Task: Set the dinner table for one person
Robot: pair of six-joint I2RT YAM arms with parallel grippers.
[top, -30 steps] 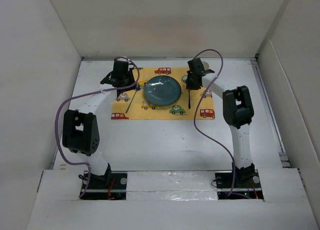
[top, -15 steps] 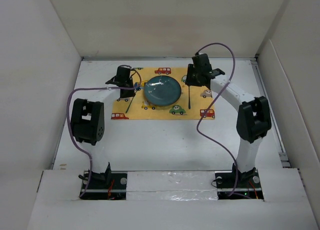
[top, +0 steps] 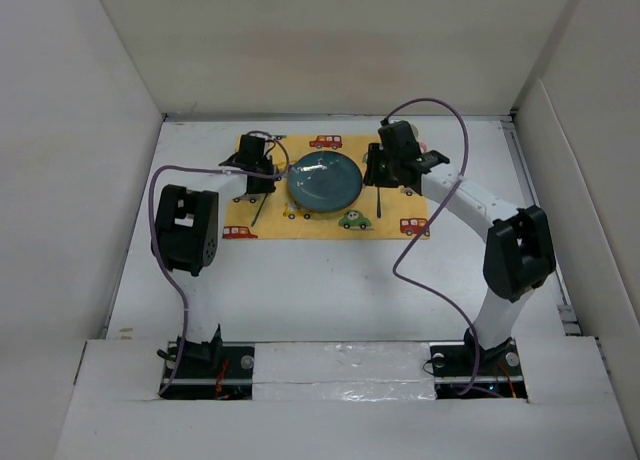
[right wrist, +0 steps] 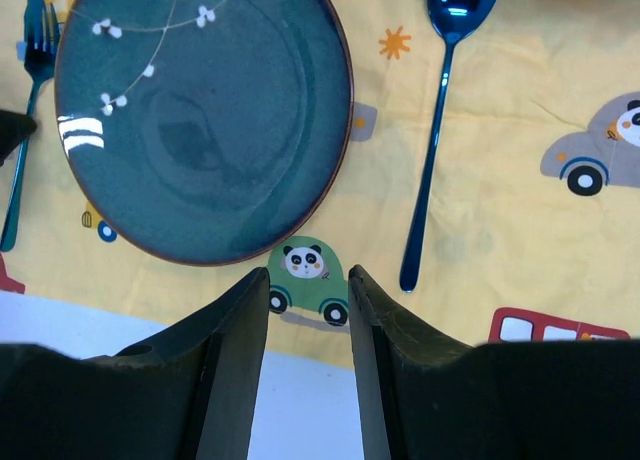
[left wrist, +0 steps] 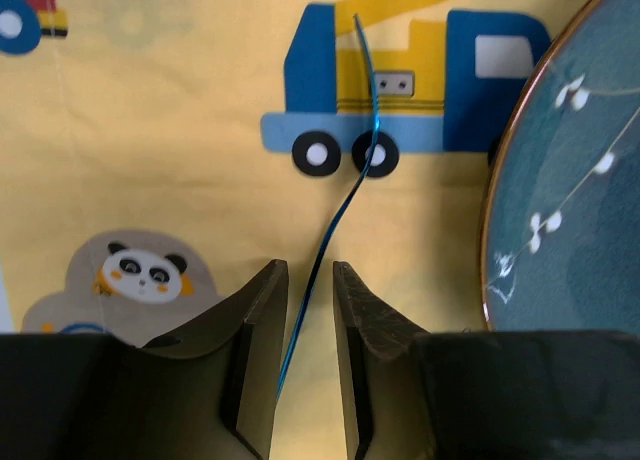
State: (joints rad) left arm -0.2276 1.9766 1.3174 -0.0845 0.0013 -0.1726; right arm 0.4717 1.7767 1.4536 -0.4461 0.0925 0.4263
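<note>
On the white dinner table [top: 330, 280] lies a yellow car-print mat [top: 300, 225] with a teal plate [top: 325, 179] in its middle. Left of the plate lies a blue fork [top: 260, 210]. My left gripper [left wrist: 310, 270] is low over the fork's thin handle [left wrist: 345, 195], jaws open on either side of it with a gap on both sides. Right of the plate lies a blue spoon [right wrist: 430, 170], flat on the mat. The right gripper [right wrist: 308, 275] hangs open and empty over a green car print, left of the spoon's handle.
White walls box in the table on three sides. A raised rail [top: 535, 220] runs along the right edge. Purple cables [top: 430, 240] loop off both arms. Bare white tabletop lies between the mat and the arm bases.
The right jaws have widened and stand off the spoon, which stays on the mat. Both elbows swung: the left forward, the right outward. The left jaws narrowed around the fork handle.
</note>
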